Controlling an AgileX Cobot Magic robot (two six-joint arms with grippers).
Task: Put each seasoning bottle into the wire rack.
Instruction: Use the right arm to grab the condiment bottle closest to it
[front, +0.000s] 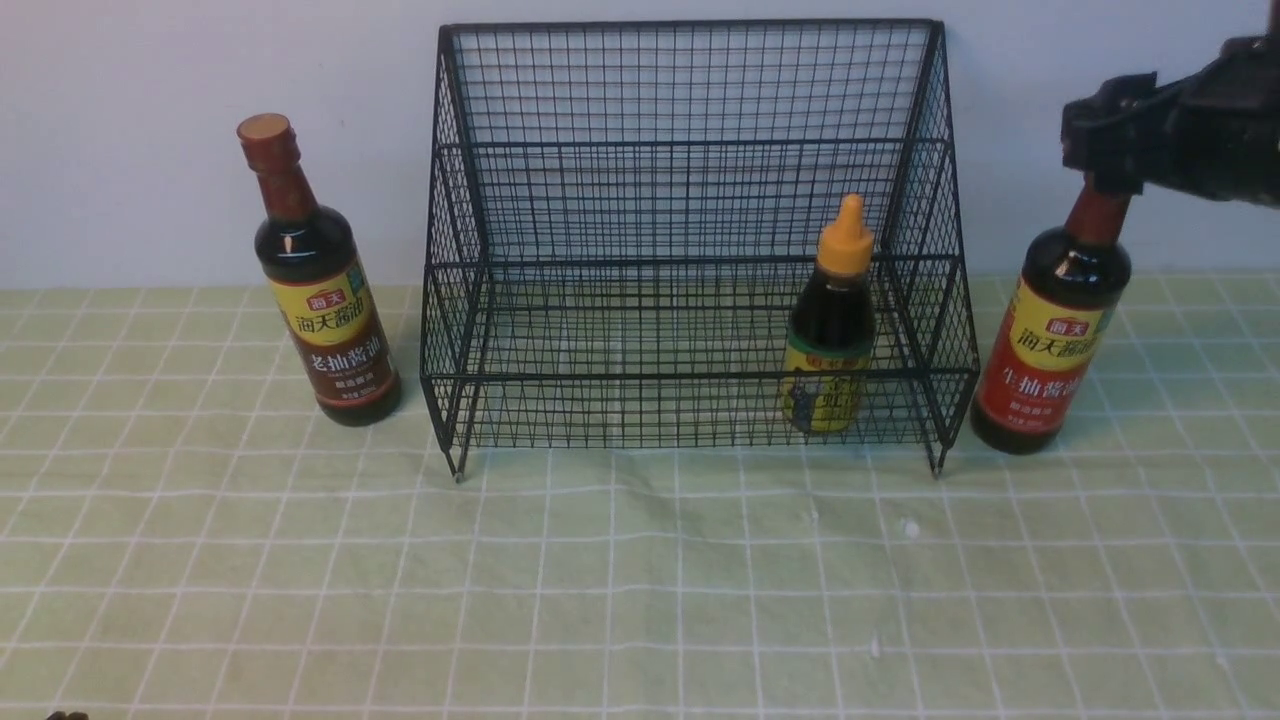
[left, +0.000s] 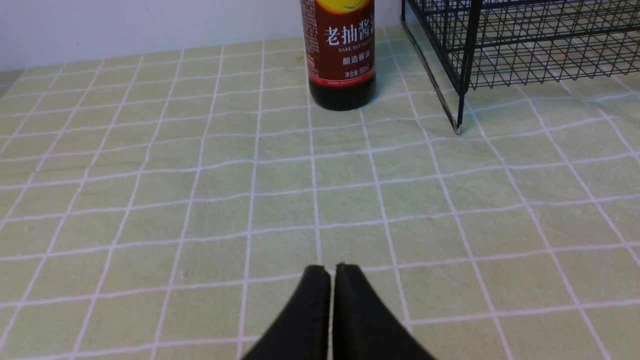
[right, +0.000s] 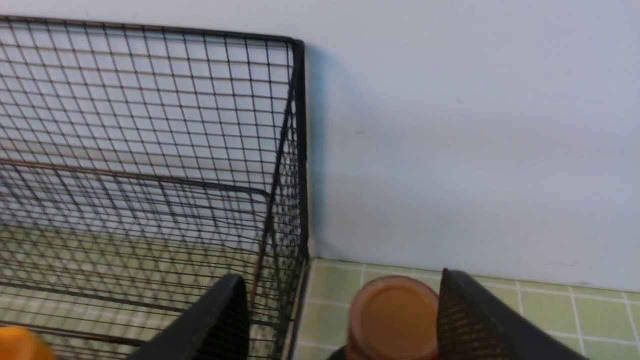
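1. The red-label bottle stands near the far edge of the desk, toward its right side, just outside the wire rack. Its long axis is upright, cap uppermost; I take its slant in the front view for the camera's angle.
2. My right pincer is the nearer by a long way, up at the bottle's cap and neck. My left pincer is well apart, on the other side of the desk.
3. From my right wrist, the cap shows off-centre in the gap, closer to one finger and partly covered by it. Whether that finger touches it, I cannot tell.
4. My right pincer is wide open and grips nothing. My left pincer is closed, tips together, with nothing between them.
5. I judge the step in hand to be taking this bottle by its neck. The move turns on centring that upright axis between my right fingers before I close; closing off-centre could push the bottle over.
6. Once it is gripped, the rack lies to the left of it, so I would need to lift clear of the sloped side.
7. The short orange-nozzle bottle is upright in the rack, toward its right end. The brown-label bottle stands outside, left of the rack near the far edge, and is better suited to my left arm.
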